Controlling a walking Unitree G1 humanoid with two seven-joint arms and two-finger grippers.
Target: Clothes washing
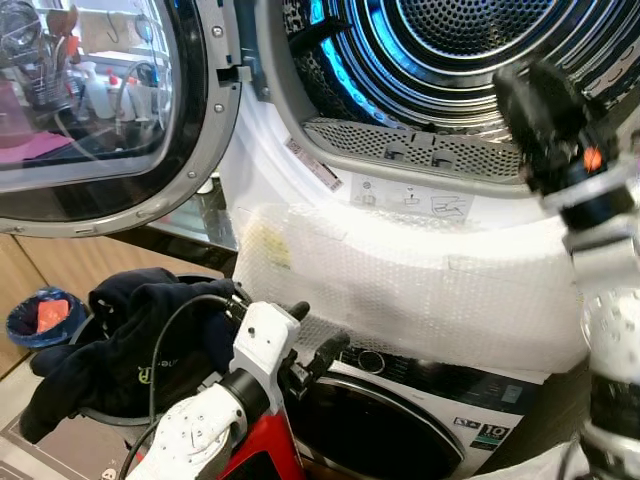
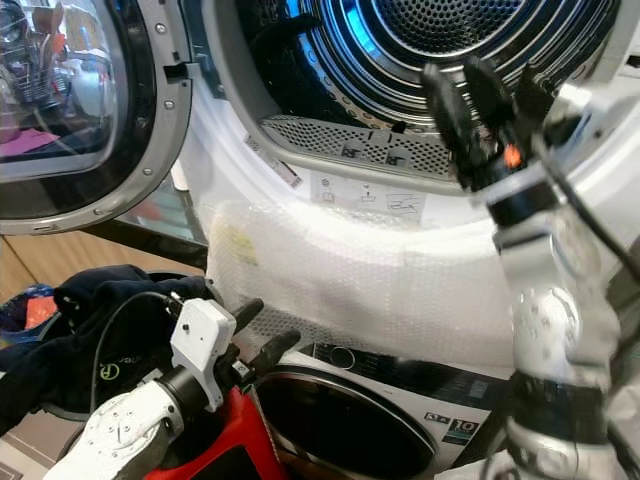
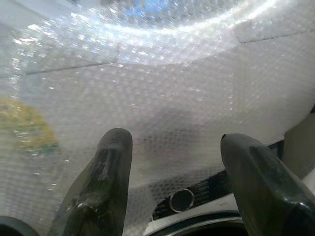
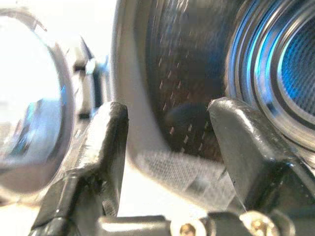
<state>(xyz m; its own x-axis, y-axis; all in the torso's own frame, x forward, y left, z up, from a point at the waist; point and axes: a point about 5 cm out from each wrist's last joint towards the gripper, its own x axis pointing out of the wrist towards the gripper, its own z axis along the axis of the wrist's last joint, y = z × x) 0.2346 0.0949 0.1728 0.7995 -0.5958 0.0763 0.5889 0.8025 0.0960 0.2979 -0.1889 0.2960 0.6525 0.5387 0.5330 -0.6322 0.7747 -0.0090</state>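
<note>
Nearest to us, our left gripper [image 1: 315, 328] hangs low in front of the stacked machines, its two black fingers [image 3: 106, 182] spread apart with nothing between them. They point at the sheet of bubble wrap [image 1: 420, 280] draped over the join between the two appliances. Just beside that arm, to its left, we see a heap of dark navy clothes [image 1: 120, 335] piled in a round basket [image 1: 100, 412], with a black cable [image 1: 165, 335] looping across them. Below the bubble wrap sits the lower washing machine [image 1: 400, 420], its dark round door and control knob [image 3: 181, 199] showing.

Higher and to the right, our right gripper [image 2: 478, 95] is raised at the mouth of the upper dryer drum [image 1: 450, 50], fingers [image 4: 110, 147] parted and empty. The drum glows blue inside, with a perforated lint filter [image 1: 420, 148] along its lower lip. The dryer's round glass door [image 1: 90, 110] stands swung open to the left. Farther left on the floor we make out a blue bin [image 1: 42, 315] holding something orange.
</note>
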